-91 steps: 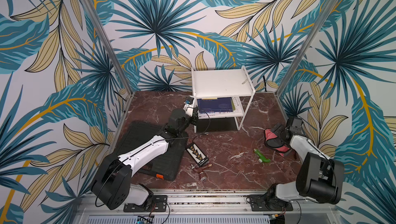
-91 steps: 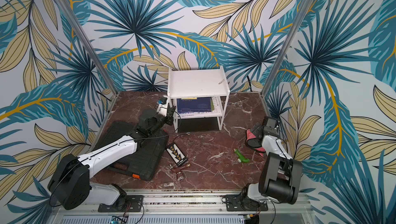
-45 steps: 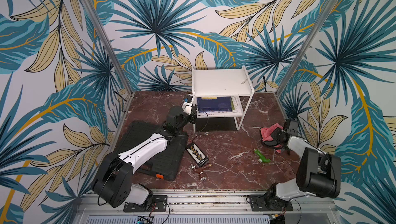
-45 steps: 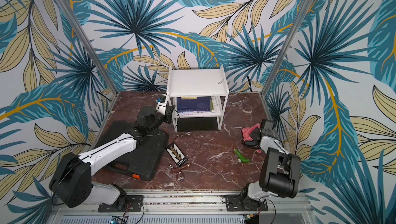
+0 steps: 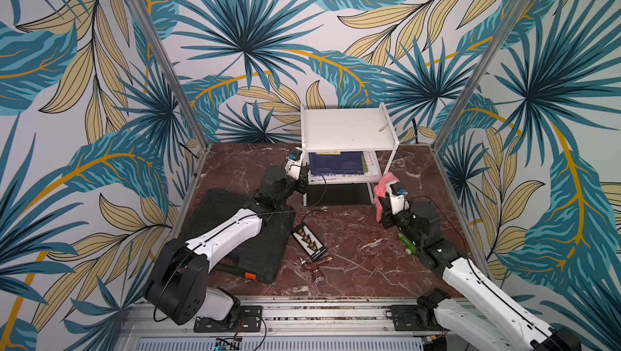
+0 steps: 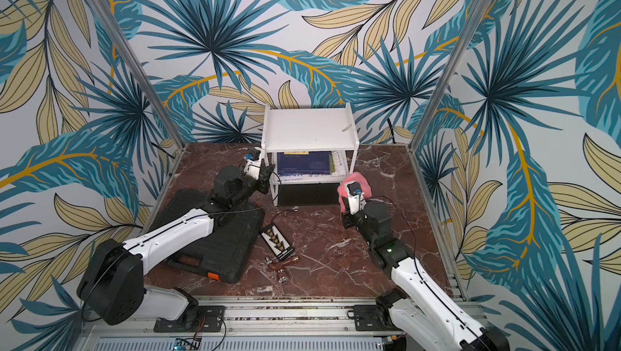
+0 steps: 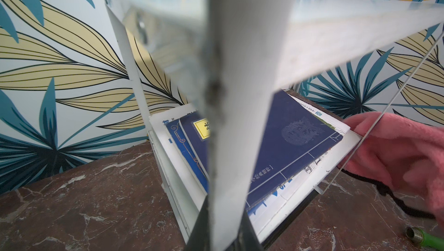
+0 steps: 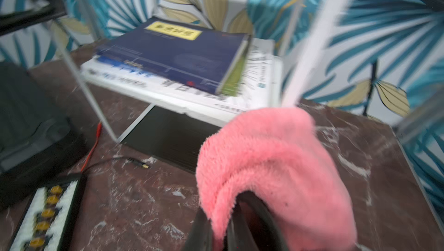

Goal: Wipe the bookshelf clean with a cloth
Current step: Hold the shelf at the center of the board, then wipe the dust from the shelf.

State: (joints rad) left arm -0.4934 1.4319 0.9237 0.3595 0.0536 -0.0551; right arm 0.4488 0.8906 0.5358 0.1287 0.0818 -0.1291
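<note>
the white bookshelf (image 5: 346, 131) stands at the back of the marble table (image 5: 353, 238), its top shelf not yet wiped. the pink cloth (image 5: 380, 191) hangs beside one front leg, pinched in the right gripper (image 8: 228, 228). the left gripper (image 5: 301, 180) clamps the other front leg. wiping appears about to begin.

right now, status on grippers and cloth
Left gripper shut on a bookshelf front leg. Right gripper shut on the cloth, clear of the table, near the other front leg. Books fill the lower shelf.
</note>
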